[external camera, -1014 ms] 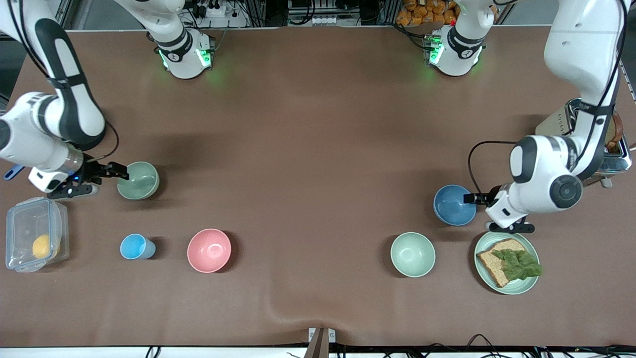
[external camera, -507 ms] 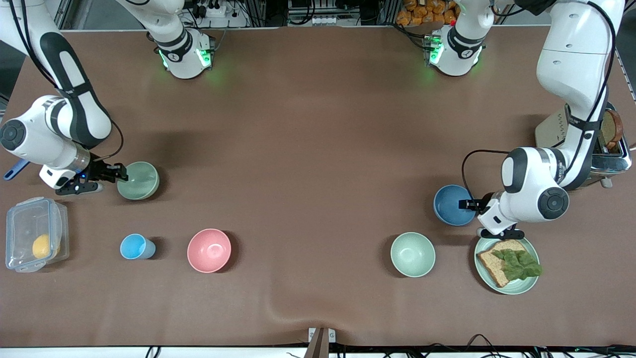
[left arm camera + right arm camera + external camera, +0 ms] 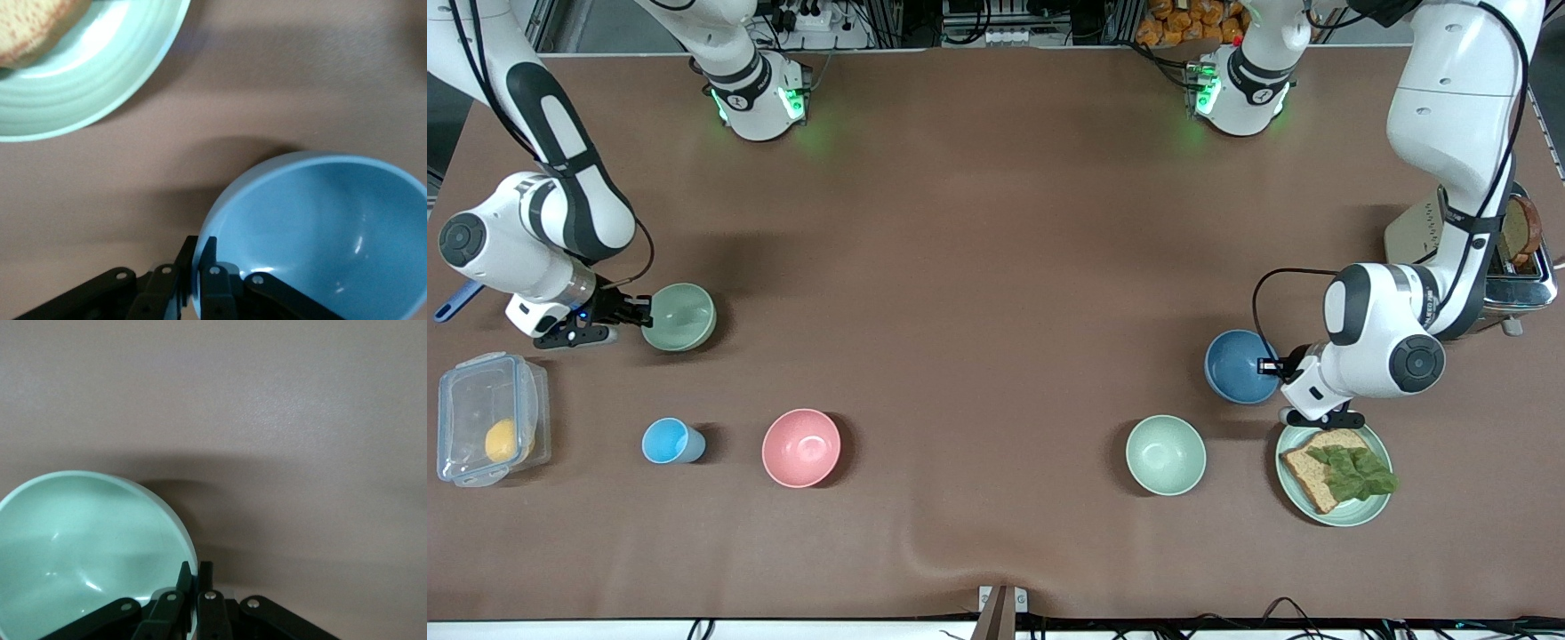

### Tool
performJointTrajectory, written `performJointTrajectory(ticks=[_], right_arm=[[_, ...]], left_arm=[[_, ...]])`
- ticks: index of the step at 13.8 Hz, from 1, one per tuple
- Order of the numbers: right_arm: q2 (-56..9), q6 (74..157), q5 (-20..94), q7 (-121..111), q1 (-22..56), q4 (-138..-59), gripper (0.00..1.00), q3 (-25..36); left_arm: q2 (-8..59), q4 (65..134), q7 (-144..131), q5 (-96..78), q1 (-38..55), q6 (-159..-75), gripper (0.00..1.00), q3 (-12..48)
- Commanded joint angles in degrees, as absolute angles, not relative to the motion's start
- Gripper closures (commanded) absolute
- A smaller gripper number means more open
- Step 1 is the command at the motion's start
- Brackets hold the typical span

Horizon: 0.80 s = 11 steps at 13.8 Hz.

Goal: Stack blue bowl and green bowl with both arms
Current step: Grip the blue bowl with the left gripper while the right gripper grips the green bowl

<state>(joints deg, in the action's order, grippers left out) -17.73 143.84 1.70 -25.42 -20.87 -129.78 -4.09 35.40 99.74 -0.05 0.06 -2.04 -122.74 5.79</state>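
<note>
The blue bowl (image 3: 1234, 364) sits toward the left arm's end of the table, beside the plate. My left gripper (image 3: 1270, 365) is shut on its rim. In the left wrist view one finger is inside the blue bowl (image 3: 327, 233) and one outside, and the left gripper (image 3: 198, 252) pinches the wall. A green bowl (image 3: 682, 317) is at the right arm's end, with my right gripper (image 3: 643, 313) shut on its rim. The right wrist view shows the right gripper (image 3: 195, 573) clamping the green bowl (image 3: 80, 547) by its edge. A second green bowl (image 3: 1165, 454) stands free, nearer the front camera than the blue bowl.
A pale-green plate (image 3: 1371, 511) with bread and lettuce lies right by the left gripper. A pink bowl (image 3: 801, 447), a light-blue cup (image 3: 671, 441) and a clear container (image 3: 489, 418) holding a lemon stand near the right arm. A toaster (image 3: 1525, 267) is at the table's edge.
Both grippers have gone from open to shut on the bowl rims. The right gripper and the green bowl have shifted slightly toward the table's middle.
</note>
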Motion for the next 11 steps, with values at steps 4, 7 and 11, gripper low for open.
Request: performJointTrajectory(ticks=[4, 7, 11], right_arm=[[-14.24, 122.89, 6.58, -25.58, -21.18, -120.42, 1.0, -5.36], [-11.7, 119.64, 7.82, -20.52, -18.3, -120.41, 1.0, -5.45], [-7.74, 114.97, 7.91, -5.74, -11.35, -120.5, 1.0, -5.62]], left_arm=[[36.39, 99.4, -0.62, 0.88, -1.58, -123.4, 1.0, 5.54], [36.3, 99.4, -0.96, 0.79, -1.23, -123.4, 1.0, 5.54], [36.3, 99.4, -1.93, 1.05, -1.14, -123.4, 1.0, 5.54]])
